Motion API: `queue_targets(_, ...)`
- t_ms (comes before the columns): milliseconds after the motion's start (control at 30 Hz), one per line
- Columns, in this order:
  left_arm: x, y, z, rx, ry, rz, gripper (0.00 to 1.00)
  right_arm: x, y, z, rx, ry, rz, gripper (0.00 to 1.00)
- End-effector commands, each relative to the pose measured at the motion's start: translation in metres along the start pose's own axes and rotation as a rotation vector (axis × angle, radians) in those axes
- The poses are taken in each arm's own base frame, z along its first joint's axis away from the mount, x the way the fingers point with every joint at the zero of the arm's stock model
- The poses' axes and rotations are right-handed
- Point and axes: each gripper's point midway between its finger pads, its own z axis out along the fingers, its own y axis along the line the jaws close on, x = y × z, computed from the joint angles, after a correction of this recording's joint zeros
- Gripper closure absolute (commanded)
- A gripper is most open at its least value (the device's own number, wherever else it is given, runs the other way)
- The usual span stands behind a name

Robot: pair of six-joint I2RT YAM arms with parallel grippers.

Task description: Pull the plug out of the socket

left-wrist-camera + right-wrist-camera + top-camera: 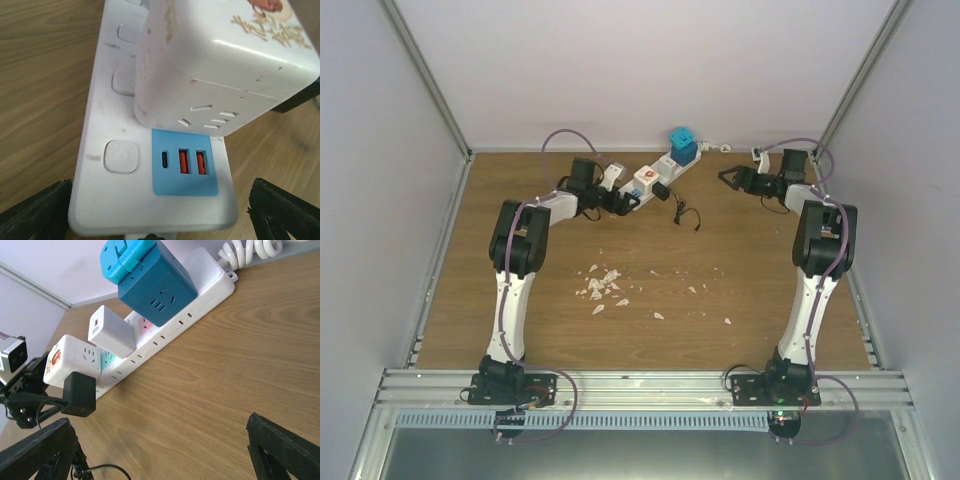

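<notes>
At the far middle of the tabletop (740, 270): socket (666, 170), lying on a slant, near end toward the left arm, far end close to the back wall. Carries, from near end to far: white cube adapter (647, 180), small white charger (112, 332), dark blue cube adapter (682, 150) topped by a lighter blue adapter (122, 255). All standing on the socket's upper face. Black plug (79, 394) stuck into the side of the white cube adapter, with thin black cord (685, 215) trailing onto the wood beside the socket. Coiled white cord (247, 250) at the socket's far end. Blue panel with three ports (185, 170) and a rounded button (120, 156) on the near end, just below the white cube adapter.

Left fingers (35, 212): spread wide, one on either side of the socket's near end, gripping nothing; contact with the socket not determinable. Right fingers (285, 450): spread wide, empty, over bare wood, well apart from the socket and facing it from the right.

White crumbs (605, 285) scattered mid-tabletop between the arms, apart from the socket.
</notes>
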Motion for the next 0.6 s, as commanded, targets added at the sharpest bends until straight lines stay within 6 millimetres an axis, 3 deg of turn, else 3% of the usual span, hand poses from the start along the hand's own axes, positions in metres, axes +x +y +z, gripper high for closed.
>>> queue_targets(0, -0.011, -0.014, 0.005, -0.151, 0.023, 0.167, 0.04, -0.004, 0.017, -0.002, -0.029, -0.006, -0.033, 0.07)
queue_targets(300, 0.002, -0.028, 0.033, -0.318, 0.127, 0.331, 0.09, -0.002, 0.019, -0.004, -0.032, -0.007, -0.032, 0.06)
queue_targets(400, -0.001, -0.028, 0.032, -0.367, 0.136, 0.341, 0.18, -0.002, 0.021, -0.006, -0.027, -0.006, -0.043, 0.06)
queue_targets(500, -0.001, -0.033, 0.028, -0.351, 0.148, 0.323, 0.34, -0.001, 0.025, -0.009, -0.024, -0.004, -0.053, 0.06)
queue_targets(567, 0.004, -0.039, 0.025, -0.319, 0.159, 0.312, 0.38, -0.001, 0.029, -0.011, -0.027, 0.001, -0.068, 0.05)
